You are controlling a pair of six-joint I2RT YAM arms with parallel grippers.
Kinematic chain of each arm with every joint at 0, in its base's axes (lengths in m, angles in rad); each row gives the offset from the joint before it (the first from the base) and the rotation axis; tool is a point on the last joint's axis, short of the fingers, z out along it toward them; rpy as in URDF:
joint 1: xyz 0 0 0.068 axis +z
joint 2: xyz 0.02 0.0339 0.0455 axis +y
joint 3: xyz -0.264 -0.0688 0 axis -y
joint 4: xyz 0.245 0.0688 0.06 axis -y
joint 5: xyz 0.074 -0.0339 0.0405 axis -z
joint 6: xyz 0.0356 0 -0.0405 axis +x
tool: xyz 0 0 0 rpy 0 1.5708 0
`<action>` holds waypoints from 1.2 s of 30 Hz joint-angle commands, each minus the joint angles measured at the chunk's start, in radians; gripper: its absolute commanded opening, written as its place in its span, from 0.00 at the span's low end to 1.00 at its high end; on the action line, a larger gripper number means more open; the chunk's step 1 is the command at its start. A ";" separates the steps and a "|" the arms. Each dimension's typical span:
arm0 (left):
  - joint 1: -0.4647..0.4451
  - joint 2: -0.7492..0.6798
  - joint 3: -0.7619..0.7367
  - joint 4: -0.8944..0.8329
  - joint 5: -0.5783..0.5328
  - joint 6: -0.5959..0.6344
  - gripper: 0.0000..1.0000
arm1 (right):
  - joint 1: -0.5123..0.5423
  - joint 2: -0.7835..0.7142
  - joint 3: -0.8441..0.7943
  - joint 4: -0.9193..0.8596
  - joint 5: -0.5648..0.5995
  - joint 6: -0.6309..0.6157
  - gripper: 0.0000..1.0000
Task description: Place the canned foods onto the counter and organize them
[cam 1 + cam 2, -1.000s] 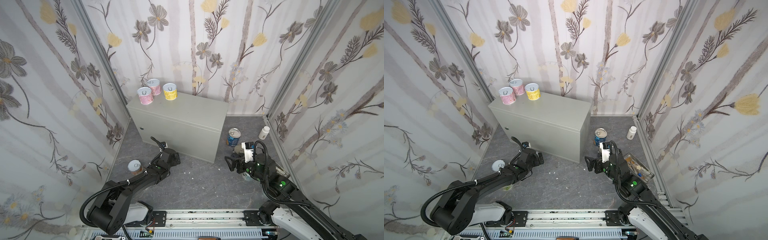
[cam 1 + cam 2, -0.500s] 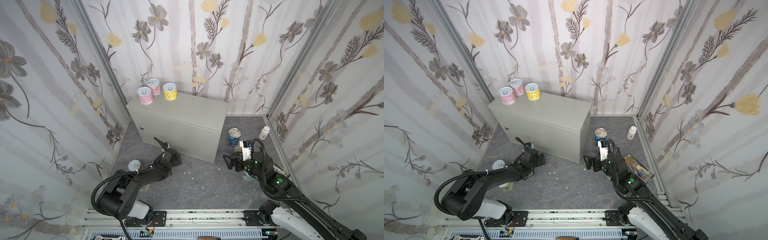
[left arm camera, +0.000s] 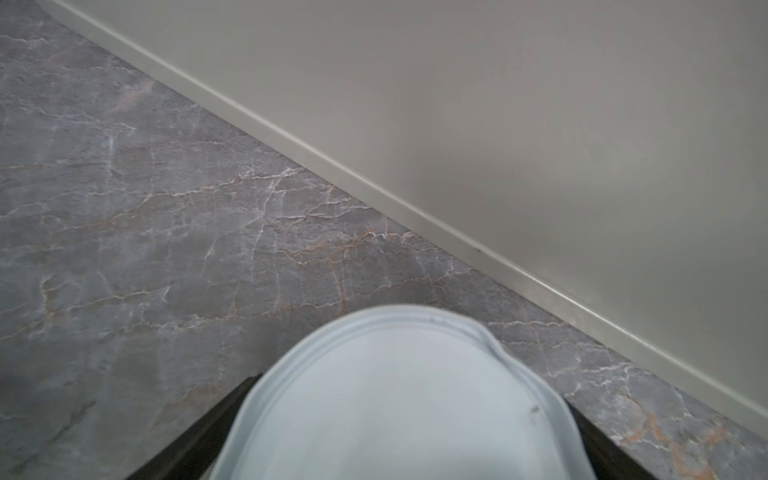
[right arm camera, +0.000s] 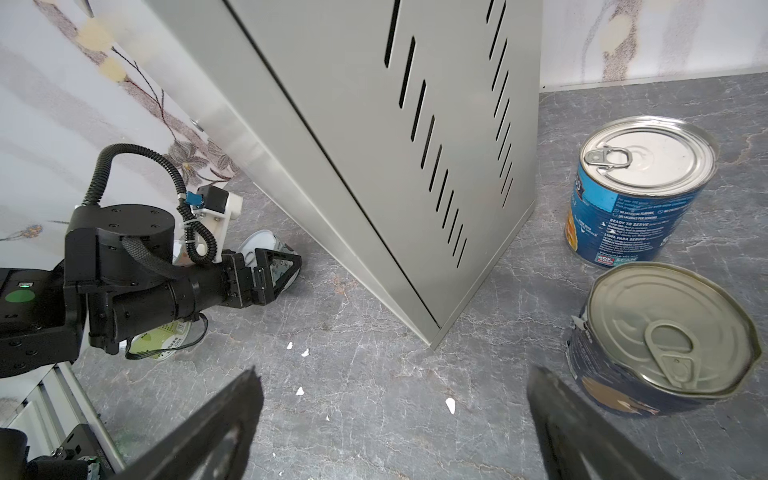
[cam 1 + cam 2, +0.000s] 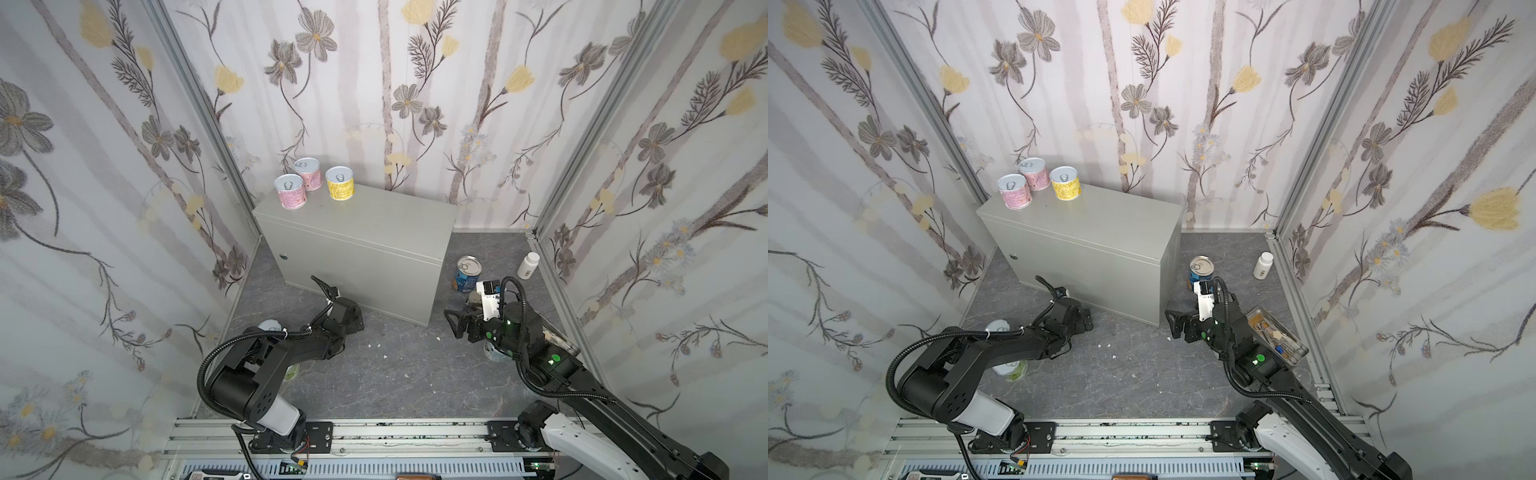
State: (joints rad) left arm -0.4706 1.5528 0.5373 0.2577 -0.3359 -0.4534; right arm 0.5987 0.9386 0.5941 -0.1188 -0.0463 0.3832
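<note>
In both top views the counter point(image 5: 365, 224) stands against the back wall. Three cans stand upright, close together, at its back left corner: front pink can point(image 5: 289, 195), rear pink can point(image 5: 307, 172) and yellow can point(image 5: 340, 188). The blue can point(image 5: 467, 274) stands on the floor point(image 5: 395, 365) just right of the counter. The left gripper point(image 5: 356, 322) lies low at the counter's front foot. The right gripper point(image 5: 453, 324) hovers near its front right corner. A green can point(image 5: 1013, 370) sits half hidden under the left arm.

In the left wrist view, a blurred pale can point(image 3: 399, 395) sits between two dark fingers point(image 3: 216, 415), near the counter's base. The jaws flank it widely; I cannot tell whether they press it.

In the right wrist view, the right fingers point(image 4: 216, 415) are spread wide over bare floor, with nothing between them. The navy can point(image 4: 665, 332) stands just beside one finger, with the blue can near it. The left gripper's tips frame the pale can.
</note>
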 commanded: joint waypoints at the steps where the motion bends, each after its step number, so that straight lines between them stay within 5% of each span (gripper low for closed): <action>1: 0.001 0.017 0.013 0.041 -0.012 -0.023 0.96 | -0.004 0.003 -0.005 0.056 -0.013 -0.011 1.00; 19: -0.010 -0.063 0.014 -0.029 -0.003 -0.015 0.71 | -0.015 -0.008 -0.024 0.090 -0.019 -0.008 1.00; 36: -0.037 -0.463 0.150 -0.455 0.002 0.079 0.70 | -0.016 -0.087 -0.042 0.114 -0.048 0.026 1.00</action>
State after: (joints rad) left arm -0.5018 1.1213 0.6479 -0.1112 -0.3107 -0.4168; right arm 0.5823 0.8570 0.5556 -0.0715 -0.0799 0.3923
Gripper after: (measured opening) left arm 0.739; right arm 0.996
